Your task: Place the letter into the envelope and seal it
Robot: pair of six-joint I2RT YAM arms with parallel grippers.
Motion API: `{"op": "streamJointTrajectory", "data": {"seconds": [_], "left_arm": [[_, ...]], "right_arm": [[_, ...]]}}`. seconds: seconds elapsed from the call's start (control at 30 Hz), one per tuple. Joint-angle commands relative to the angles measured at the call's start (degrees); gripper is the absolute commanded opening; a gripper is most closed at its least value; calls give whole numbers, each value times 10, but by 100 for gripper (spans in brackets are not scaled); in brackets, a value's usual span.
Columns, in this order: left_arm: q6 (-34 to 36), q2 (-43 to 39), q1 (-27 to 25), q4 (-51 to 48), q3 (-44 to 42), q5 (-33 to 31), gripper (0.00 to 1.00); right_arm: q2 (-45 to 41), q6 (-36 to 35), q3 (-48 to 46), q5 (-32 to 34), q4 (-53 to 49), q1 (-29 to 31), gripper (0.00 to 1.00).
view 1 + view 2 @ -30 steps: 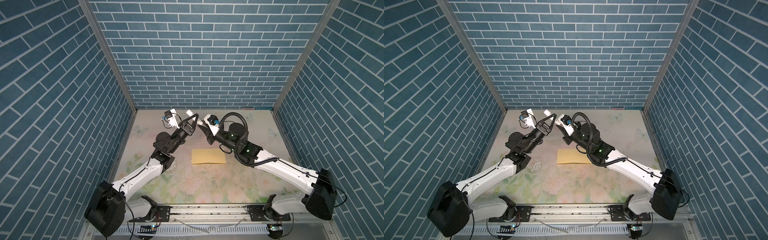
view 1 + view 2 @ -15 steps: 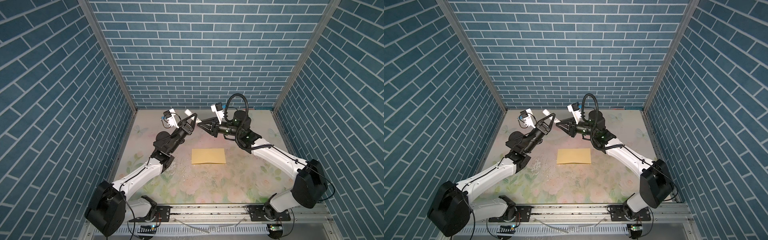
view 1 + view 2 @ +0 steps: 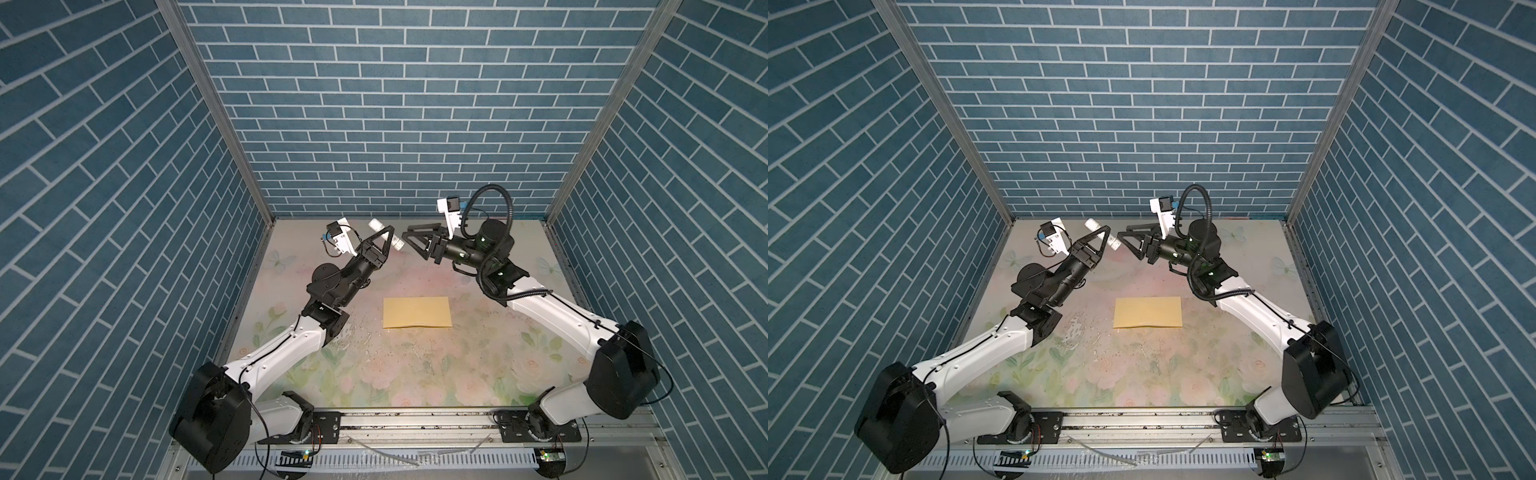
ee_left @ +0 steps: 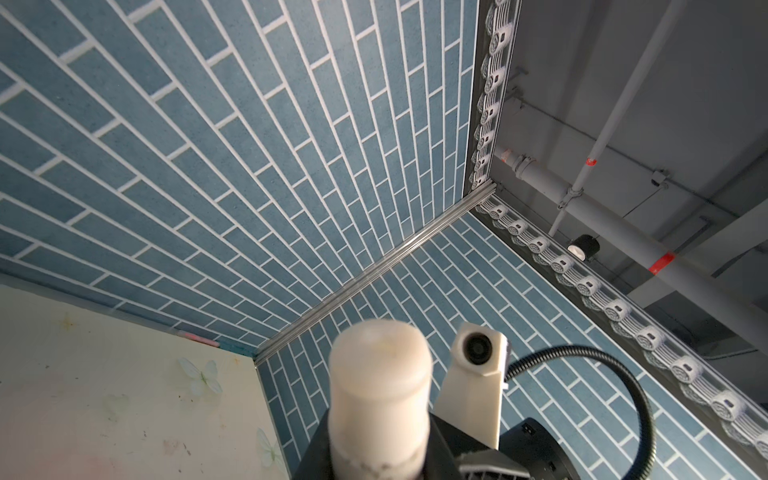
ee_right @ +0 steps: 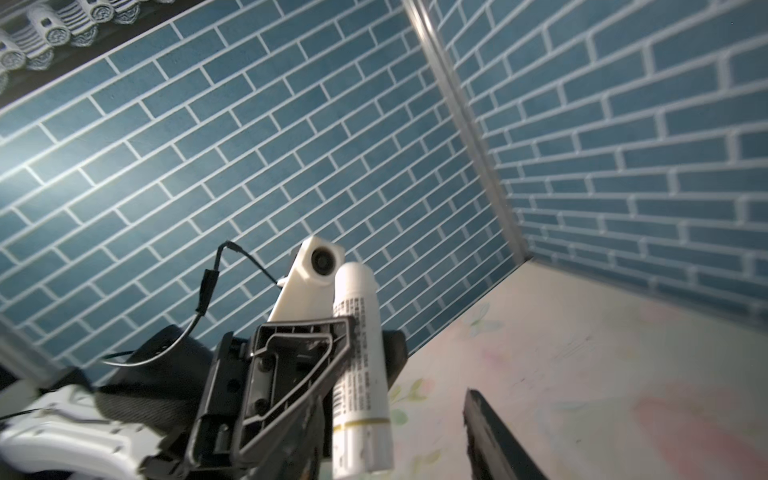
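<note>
Mid-air, upturned left gripper (image 3: pixel 387 237) (glue stick (image 3: pixel 375 225))

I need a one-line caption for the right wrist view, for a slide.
The left gripper holds a white glue stick over the floral table, blue brick wall behind.

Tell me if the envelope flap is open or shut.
Shut: the envelope lies flat as a plain rectangle in both top views, no flap sticking out. Glued or not: cannot tell.
</note>
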Motion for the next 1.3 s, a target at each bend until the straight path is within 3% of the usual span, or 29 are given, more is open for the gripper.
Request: {"op": "streamJointTrajectory", "data": {"seconds": [0.0,0.17,0.37,0.63,1.03,1.27], "left_arm": [[-58,-11,-2,-19,13,-14,0],[-113,-13,-1,-57,27,-13,0],[-180,-5,-2,-76,33,-5,0],[-214,10,-2,-54,30,3,0],[-226,23,-2,-26,27,9,0],[-233,24,-2,-18,23,12,0]], "right_arm": [[-52,-140,-59,123,71,22,68],[-60,-259,-93,179,108,64,73],[-35,-327,-94,186,131,98,73],[-4,-350,-88,214,156,110,55],[38,-349,-62,220,162,118,46],[46,-349,-57,233,167,122,21]]}}
